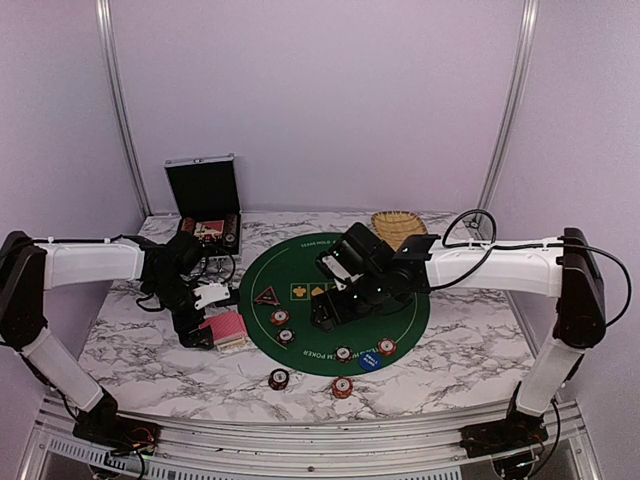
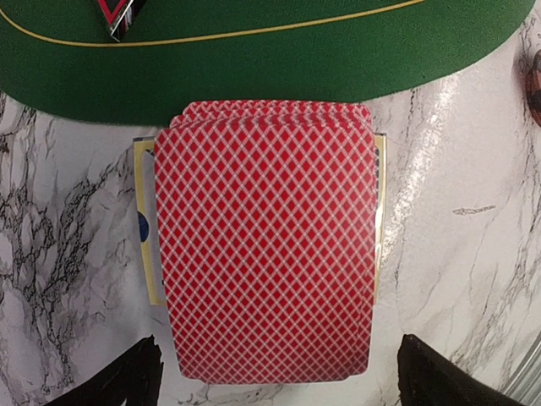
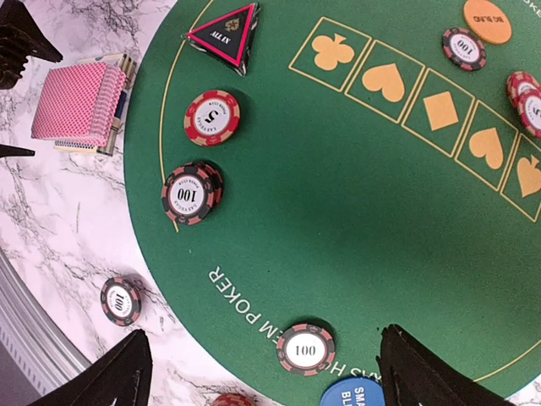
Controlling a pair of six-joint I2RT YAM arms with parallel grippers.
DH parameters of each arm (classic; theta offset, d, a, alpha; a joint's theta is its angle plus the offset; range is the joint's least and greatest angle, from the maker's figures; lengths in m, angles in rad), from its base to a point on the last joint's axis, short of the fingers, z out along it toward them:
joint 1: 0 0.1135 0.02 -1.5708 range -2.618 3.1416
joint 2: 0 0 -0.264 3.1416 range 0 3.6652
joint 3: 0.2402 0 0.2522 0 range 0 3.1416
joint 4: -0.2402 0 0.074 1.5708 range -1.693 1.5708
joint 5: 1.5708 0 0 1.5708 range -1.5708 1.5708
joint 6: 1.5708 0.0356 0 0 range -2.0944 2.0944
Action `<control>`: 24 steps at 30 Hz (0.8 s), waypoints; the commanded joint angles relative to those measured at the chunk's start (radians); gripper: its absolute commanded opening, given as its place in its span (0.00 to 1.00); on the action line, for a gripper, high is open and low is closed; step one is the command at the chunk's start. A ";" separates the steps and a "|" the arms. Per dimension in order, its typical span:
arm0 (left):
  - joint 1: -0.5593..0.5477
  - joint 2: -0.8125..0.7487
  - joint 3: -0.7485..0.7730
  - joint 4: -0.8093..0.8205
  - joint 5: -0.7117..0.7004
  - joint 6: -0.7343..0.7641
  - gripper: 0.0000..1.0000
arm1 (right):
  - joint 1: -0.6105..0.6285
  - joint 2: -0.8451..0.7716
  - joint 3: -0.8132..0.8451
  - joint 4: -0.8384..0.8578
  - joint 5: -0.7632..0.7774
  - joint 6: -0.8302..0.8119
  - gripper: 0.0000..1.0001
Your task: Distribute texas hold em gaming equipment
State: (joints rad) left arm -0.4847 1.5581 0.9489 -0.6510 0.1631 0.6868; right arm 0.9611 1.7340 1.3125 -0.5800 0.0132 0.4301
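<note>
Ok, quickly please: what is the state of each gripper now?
Left gripper: open, over the red-backed playing cards, not gripping them.
Right gripper: open, holding nothing, over the green mat.

I see a white-shelled left arm (image 1: 95, 262) and right arm (image 1: 500, 265) with black joints; thin black cables (image 1: 470, 225) trail off them. The right pincer's fingers (image 3: 127, 372) look matte black, possibly ribbed.

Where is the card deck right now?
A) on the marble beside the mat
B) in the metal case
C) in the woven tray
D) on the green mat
A: the deck lies on the marble, just off the edge of the mat.
</note>
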 commanded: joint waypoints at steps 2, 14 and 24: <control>-0.006 0.031 0.000 0.018 -0.009 0.014 0.99 | -0.006 -0.036 0.008 0.020 0.013 0.024 0.91; -0.009 0.064 0.001 0.042 -0.018 0.021 0.99 | -0.006 -0.069 -0.017 0.028 0.010 0.039 0.92; -0.012 0.094 -0.005 0.048 -0.036 0.033 0.99 | -0.005 -0.086 -0.028 0.028 0.011 0.044 0.92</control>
State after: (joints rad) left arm -0.4911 1.6283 0.9489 -0.6083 0.1452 0.7033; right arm 0.9611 1.6833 1.2869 -0.5697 0.0132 0.4629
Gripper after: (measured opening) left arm 0.989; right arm 0.918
